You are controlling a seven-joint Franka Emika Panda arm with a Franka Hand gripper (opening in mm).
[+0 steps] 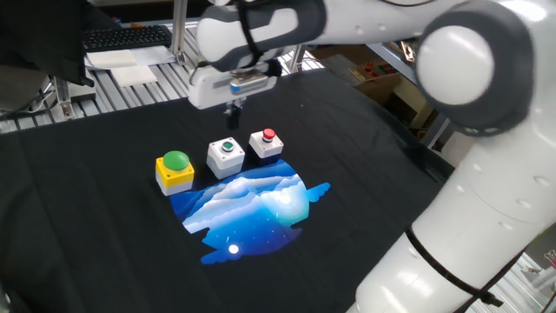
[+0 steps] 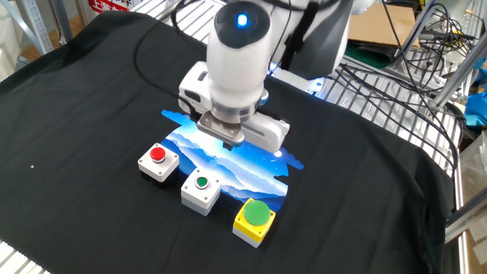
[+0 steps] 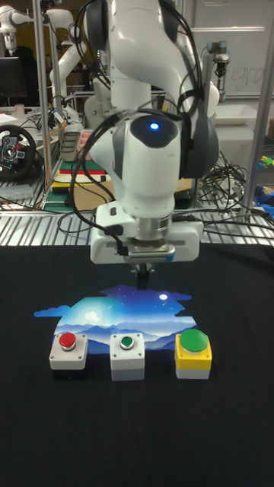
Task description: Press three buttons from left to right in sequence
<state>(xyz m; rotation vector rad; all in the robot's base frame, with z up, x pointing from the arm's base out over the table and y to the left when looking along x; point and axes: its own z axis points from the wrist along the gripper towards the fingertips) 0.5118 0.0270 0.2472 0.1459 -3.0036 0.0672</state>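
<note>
Scene: A Franka arm hangs over a table draped in black cloth [image 1: 87, 235], where three button boxes sit in a tidy row along the edge of a blue mountain print [image 1: 252, 209].

Buttons: In the one fixed view the yellow box [image 1: 175, 169] with its big green dome stands at the left, the white green-button box [image 1: 226, 155] is in the middle, and the white red-button box [image 1: 267, 143] is at the right. They are just beside one another and none is being touched. The tall fixed view looks from the opposite side, so the row reads in reverse there.

Gripper: The gripper [image 3: 142, 280] points straight down, a sensible pose for pushing a button from above. It is held clear of the boxes, above the print and about level with the middle of the row.

Fingers: They show only as a slim dark stem below the wrist. They are shut together.

Height: Probably kept high so the tips can pass over the boxes without knocking them.

Step in hand: Judging by its place, the arm looks to be lining up on the middle box, though the frames do not show which buttons have been pressed.

Risk: An off-centre descent could catch a box edge and shove it across the cloth.
</note>
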